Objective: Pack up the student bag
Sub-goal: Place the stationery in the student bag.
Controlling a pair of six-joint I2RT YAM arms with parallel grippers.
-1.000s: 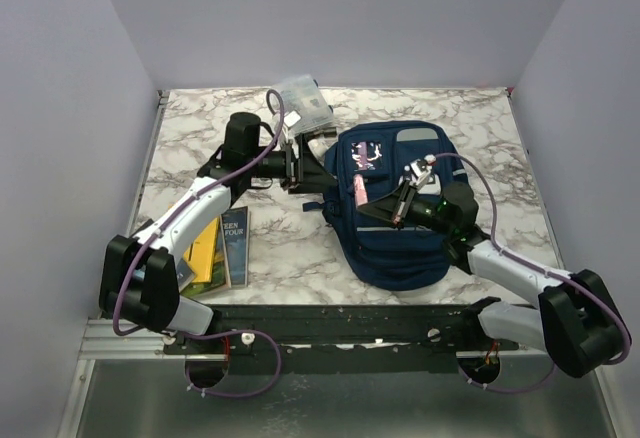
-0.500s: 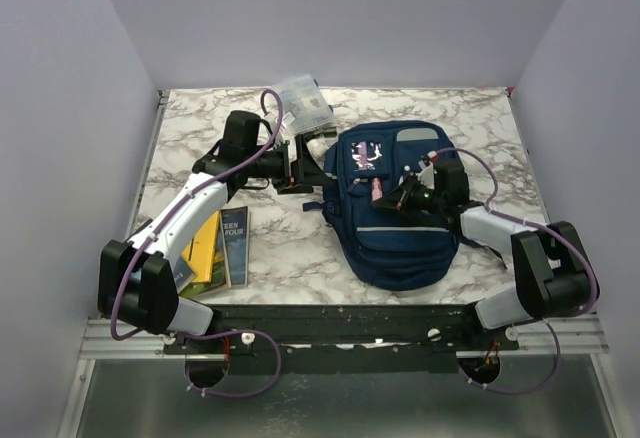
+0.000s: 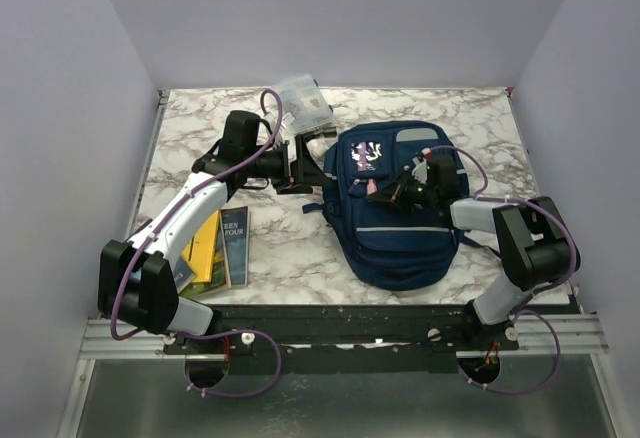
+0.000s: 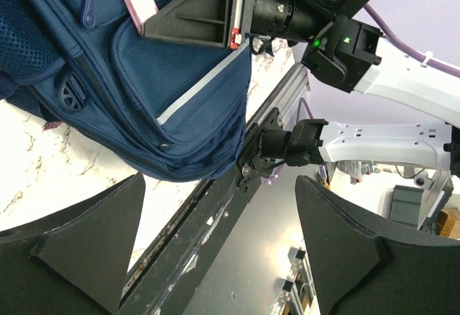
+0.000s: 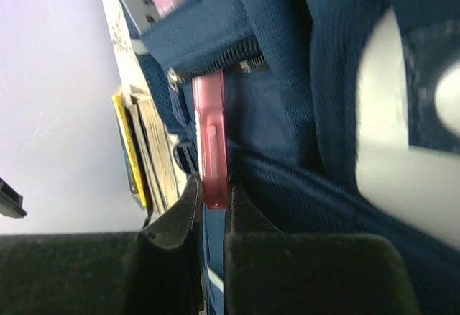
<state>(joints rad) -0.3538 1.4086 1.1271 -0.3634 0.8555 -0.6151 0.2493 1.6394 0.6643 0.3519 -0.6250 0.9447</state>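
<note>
Student bag lies by books, right tool clamping pink case, left tool apart.

On my feed I see a white marble-patterned table with grey veining. Plain pale lavender panels box it in: a back wall, a left wall and a right wall. A black rail runs along its near edge. The light is soft and even, with only faint shadows.

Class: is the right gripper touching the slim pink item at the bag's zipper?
Touching. Right wrist view: the right gripper pinches the slim pink item by its end between both fingers.
</note>
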